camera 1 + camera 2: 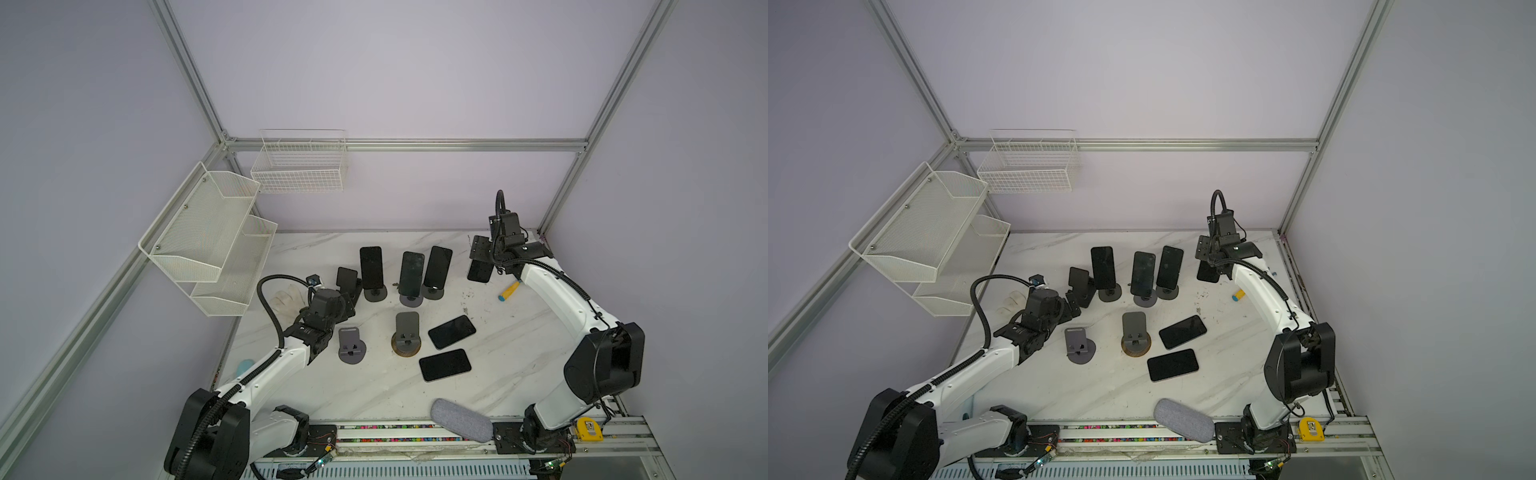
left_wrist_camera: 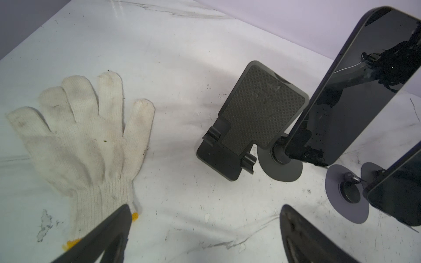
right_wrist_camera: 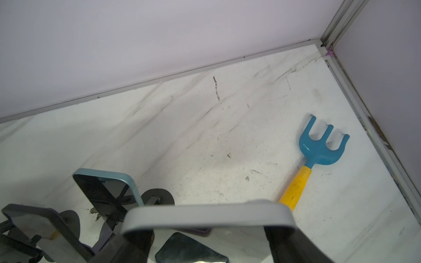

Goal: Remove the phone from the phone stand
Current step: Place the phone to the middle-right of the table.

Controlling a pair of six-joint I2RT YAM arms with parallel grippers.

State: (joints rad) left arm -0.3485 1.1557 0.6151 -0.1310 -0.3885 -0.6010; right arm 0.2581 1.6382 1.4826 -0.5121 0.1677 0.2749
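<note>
While the right hand (image 1: 482, 259) sits at the upper right of the bench (image 1: 519, 353) in both top views, we see its jaws closed on the upper end of the phone (image 1: 479, 272), which hangs upright beneath it with its dark screen facing us. In the right wrist view the phone's grey edge (image 3: 205, 216) runs across between the fingers. We cannot tell whether its lower end touches anything. Just left of it in the frame, a row of three phones (image 1: 411, 272) leans on round-footed grey stands (image 1: 375, 293) across the upper middle of the bench. The left hand (image 2: 206, 208) is spread wide and grips nothing. In the top views it is at centre left, close beside an empty black stand (image 1: 347, 279), and a white glove (image 1: 284, 296) lies flat on the bench to the left of it. Near the middle of the frame stand two empty grey stands (image 1: 351, 345), side by side and apart. To their right two flat phones (image 1: 451, 331) lie face up, one nearer us than the other. A blue and yellow toy rake (image 3: 319, 148) lies on the bench near the right hand.
</note>
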